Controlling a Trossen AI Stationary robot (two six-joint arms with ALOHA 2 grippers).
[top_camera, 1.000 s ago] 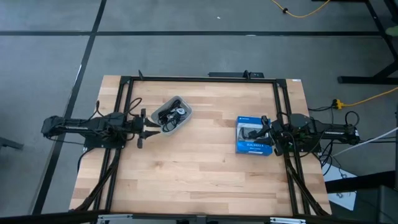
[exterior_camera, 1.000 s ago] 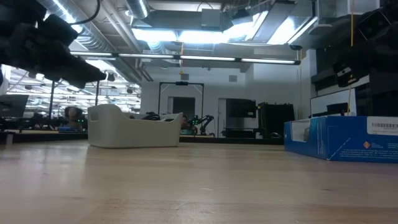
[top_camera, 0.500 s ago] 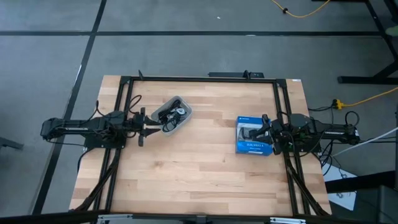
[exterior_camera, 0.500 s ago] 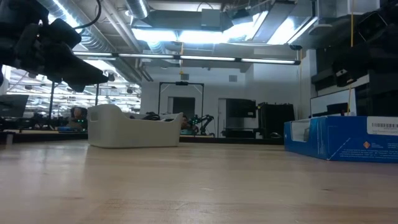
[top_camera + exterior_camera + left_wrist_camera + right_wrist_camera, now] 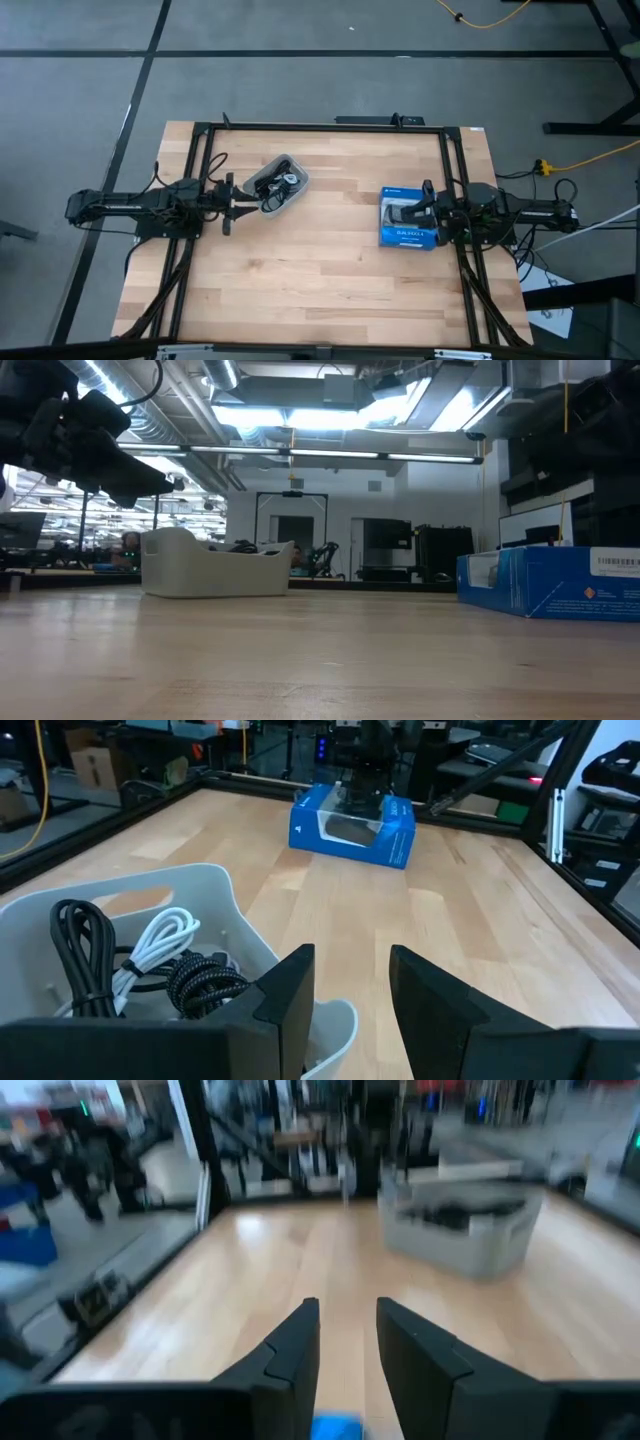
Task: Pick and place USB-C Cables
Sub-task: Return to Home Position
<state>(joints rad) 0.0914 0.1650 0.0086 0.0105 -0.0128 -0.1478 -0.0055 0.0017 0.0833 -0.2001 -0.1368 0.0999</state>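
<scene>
An opaque grey tray [image 5: 277,184] holds the USB-C cables: in the left wrist view a black coil [image 5: 86,935], a white one [image 5: 166,934] and a braided black bundle [image 5: 204,986] lie inside the tray [image 5: 225,900]. My left gripper [image 5: 238,206] [image 5: 350,982] is open, hovering just at the tray's near-left rim without touching it. My right gripper [image 5: 428,207] [image 5: 346,1348] is open above the right part of the blue box [image 5: 407,220], and its wrist view is blurred. The tray [image 5: 215,566] rests flat on the table.
The blue retail box [image 5: 352,820] [image 5: 552,581] lies flat near the table's right side, with only a sliver [image 5: 335,1428] in the right wrist view. Black frame rails [image 5: 320,126] run along the table's edges. Bare wood [image 5: 310,270] stretches between tray and box and toward the near edge.
My left arm shifted slightly near the tray about a second ago, then held still. My right arm has moved a little above the blue box. Tray, cables and box stay where they were.
</scene>
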